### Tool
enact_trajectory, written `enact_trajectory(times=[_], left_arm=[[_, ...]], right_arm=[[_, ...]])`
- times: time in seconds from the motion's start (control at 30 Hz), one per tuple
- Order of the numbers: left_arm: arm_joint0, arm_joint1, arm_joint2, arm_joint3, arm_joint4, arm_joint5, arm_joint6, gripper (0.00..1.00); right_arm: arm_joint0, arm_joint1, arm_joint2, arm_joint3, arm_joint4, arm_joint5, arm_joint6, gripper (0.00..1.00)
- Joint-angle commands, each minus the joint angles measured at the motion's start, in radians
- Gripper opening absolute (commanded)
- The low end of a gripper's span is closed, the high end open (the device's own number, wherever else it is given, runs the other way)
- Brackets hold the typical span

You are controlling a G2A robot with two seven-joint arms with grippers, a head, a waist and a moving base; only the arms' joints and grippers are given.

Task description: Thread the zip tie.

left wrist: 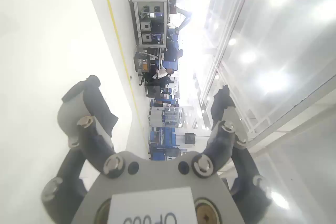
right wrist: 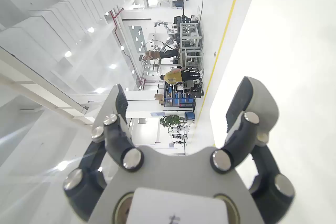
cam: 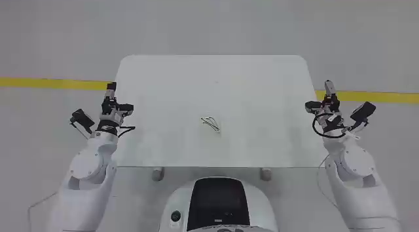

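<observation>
Zip tie [cam: 210, 124] lies loose near the middle of the tabletop [cam: 262, 81], slightly toward the near edge; can't tell if it's one strand or two crossed. Left fingers [left wrist: 90, 101] spread wide, holding nothing, by the left edge; right fingers [right wrist: 241, 99] likewise wide and empty, just off the right edge; both well apart from the tie. Risks, my guess: thin tie lies flat, so fingers may skid over it or shove it away; floppy tail could miss the head slot.
</observation>
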Motion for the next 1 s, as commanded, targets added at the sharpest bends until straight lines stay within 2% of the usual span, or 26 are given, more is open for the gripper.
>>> enact_trajectory(times=[0.0,0.03,0.07,0.1,0.13,0.17,0.3,0.43,0.5,0.57,0.93,0.97], left_arm=[[0.000,0.000,0.000,0.000,0.000,0.000,0.000,0.78],[0.000,0.000,0.000,0.000,0.000,0.000,0.000,1.00],[0.000,0.000,0.000,0.000,0.000,0.000,0.000,0.78],[0.000,0.000,0.000,0.000,0.000,0.000,0.000,1.00],[0.000,0.000,0.000,0.000,0.000,0.000,0.000,0.78],[0.000,0.000,0.000,0.000,0.000,0.000,0.000,1.00],[0.000,0.000,0.000,0.000,0.000,0.000,0.000,1.00],[0.000,0.000,0.000,0.000,0.000,0.000,0.000,1.00],[0.000,0.000,0.000,0.000,0.000,0.000,0.000,1.00],[0.000,0.000,0.000,0.000,0.000,0.000,0.000,1.00],[0.000,0.000,0.000,0.000,0.000,0.000,0.000,1.00],[0.000,0.000,0.000,0.000,0.000,0.000,0.000,1.00]], right_arm=[[0.000,0.000,0.000,0.000,0.000,0.000,0.000,1.00],[0.000,0.000,0.000,0.000,0.000,0.000,0.000,0.78],[0.000,0.000,0.000,0.000,0.000,0.000,0.000,0.78],[0.000,0.000,0.000,0.000,0.000,0.000,0.000,1.00],[0.000,0.000,0.000,0.000,0.000,0.000,0.000,1.00],[0.003,0.001,0.000,-0.003,-0.014,-0.002,0.002,1.00],[0.031,0.004,-0.025,-0.013,-0.190,0.014,0.011,1.00],[0.089,0.007,-0.089,-0.013,-0.416,0.098,0.023,1.00],[0.109,0.005,-0.125,-0.010,-0.468,0.122,0.031,1.00],[0.117,0.002,-0.141,-0.007,-0.479,0.124,0.030,1.00],[0.117,0.002,-0.141,-0.007,-0.479,0.124,0.030,1.00],[0.121,0.004,-0.141,-0.018,-0.505,0.115,0.035,1.00]])
